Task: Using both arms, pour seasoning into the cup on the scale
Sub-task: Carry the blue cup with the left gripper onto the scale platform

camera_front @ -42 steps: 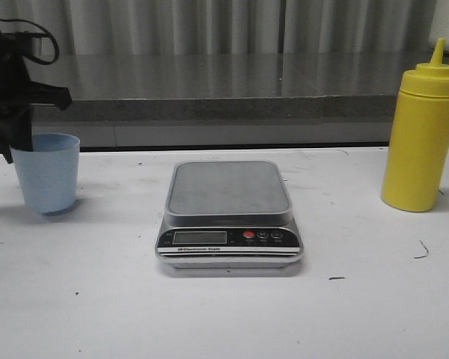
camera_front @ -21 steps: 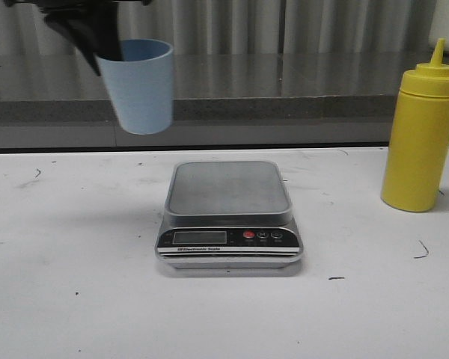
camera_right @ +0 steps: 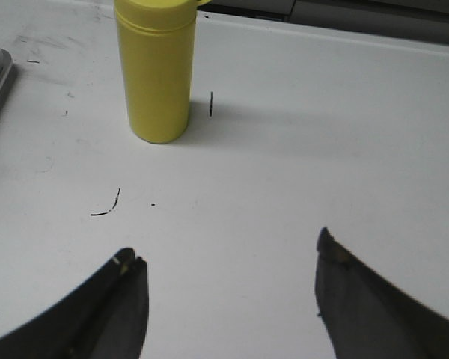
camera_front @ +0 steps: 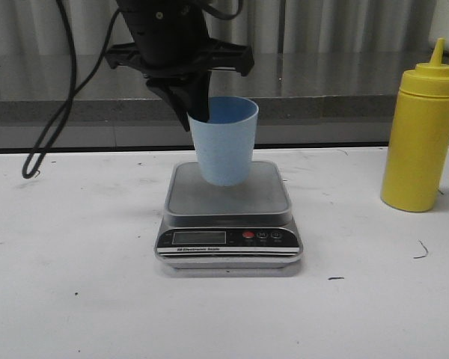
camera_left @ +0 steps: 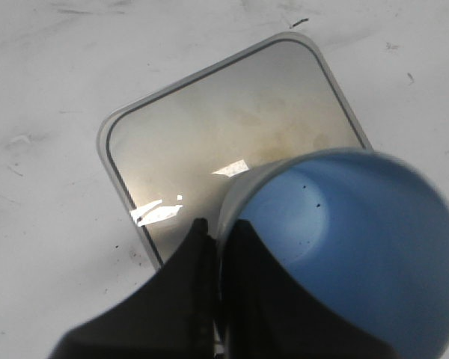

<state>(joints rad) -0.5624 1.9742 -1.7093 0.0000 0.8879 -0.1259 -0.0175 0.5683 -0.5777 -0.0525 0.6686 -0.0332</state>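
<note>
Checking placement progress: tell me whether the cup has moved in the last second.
Yes. The cup went from the table's left side rightward to over the scale.

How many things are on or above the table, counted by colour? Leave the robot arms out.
Yellow: 1, the seasoning bottle
Pale blue: 1, the cup
Silver-grey: 1, the scale
Total: 3

blue cup [camera_front: 224, 142] just above scale [camera_front: 229, 213], yellow seasoning [camera_front: 420, 134] upright
</note>
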